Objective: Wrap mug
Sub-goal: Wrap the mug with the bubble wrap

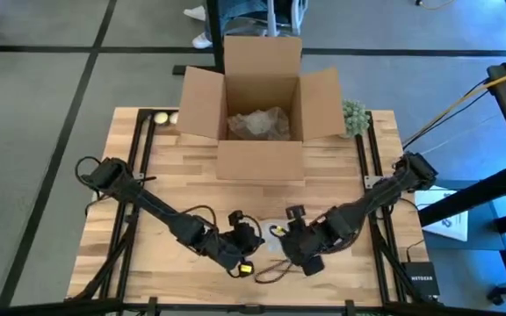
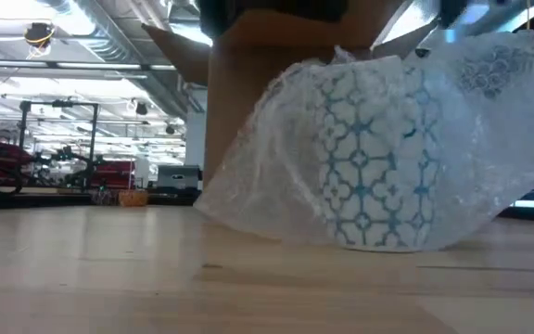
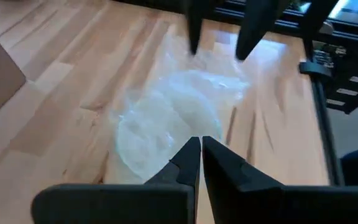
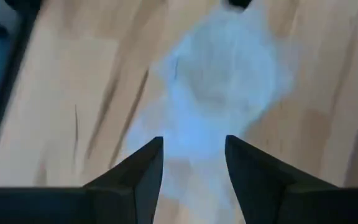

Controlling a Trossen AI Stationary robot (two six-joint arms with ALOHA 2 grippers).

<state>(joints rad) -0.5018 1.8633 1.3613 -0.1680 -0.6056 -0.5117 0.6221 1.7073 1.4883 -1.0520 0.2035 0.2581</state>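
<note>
One white mug (image 2: pixel 374 158), teal lattice pattern, upright under bubble wrap (image 2: pixel 276 176).

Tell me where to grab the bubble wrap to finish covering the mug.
Probably take the loose flap of bubble wrap that trails onto the table beside the mug, coming from above. It lies thin and free there, while the upright mug fills the rest.

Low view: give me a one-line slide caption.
Blue-patterned white mug standing upright on the wooden table, loosely draped in clear bubble wrap, with a cardboard box behind.
</note>
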